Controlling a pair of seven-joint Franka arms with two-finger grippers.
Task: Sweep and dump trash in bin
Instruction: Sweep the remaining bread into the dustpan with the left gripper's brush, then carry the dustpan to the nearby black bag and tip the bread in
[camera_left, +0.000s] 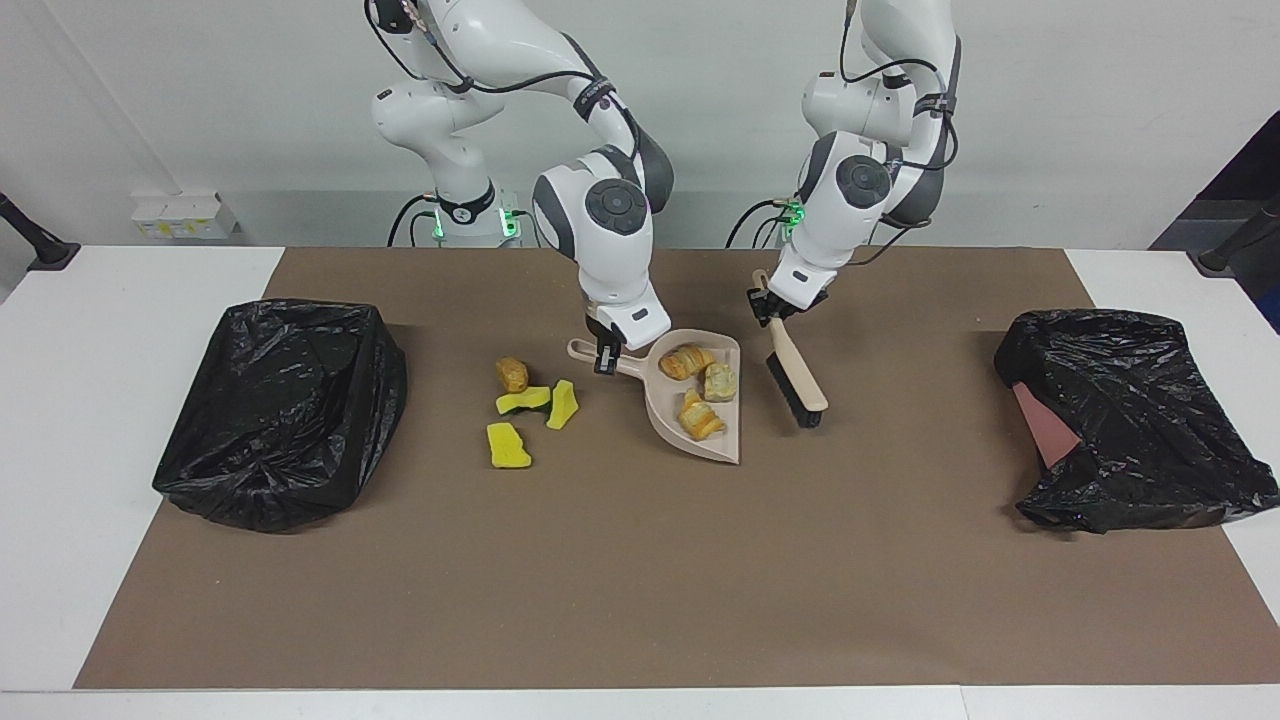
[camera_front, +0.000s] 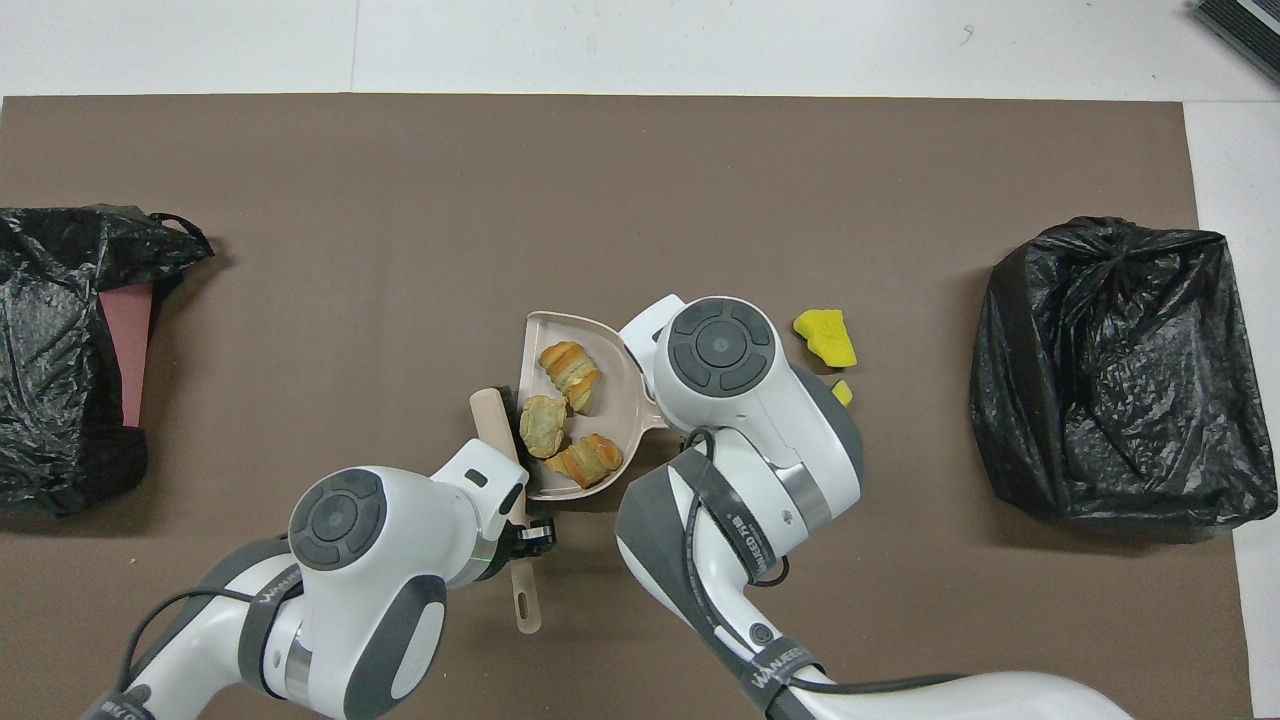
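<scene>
The beige dustpan (camera_left: 722, 440) is held up over the brown mat mid-table and holds three tan-orange bread-like lumps (camera_left: 700, 415); it also shows in the overhead view (camera_front: 612, 372). My right gripper (camera_left: 605, 358) is shut on its handle; in the overhead view my wrist hides the grip. My left gripper (camera_left: 771, 308) is shut on the handle of the brush (camera_left: 797, 378), whose black bristles are held above the mat beside the pan's open edge. On the mat toward the right arm's end lie one tan-orange lump (camera_left: 512, 374) and three yellow sponge chunks (camera_left: 507, 446).
A bin lined with a black bag (camera_left: 285, 410) stands at the right arm's end of the mat, also in the overhead view (camera_front: 1115, 370). A second black-bagged bin (camera_left: 1130, 420) lies tipped at the left arm's end, with a reddish part showing.
</scene>
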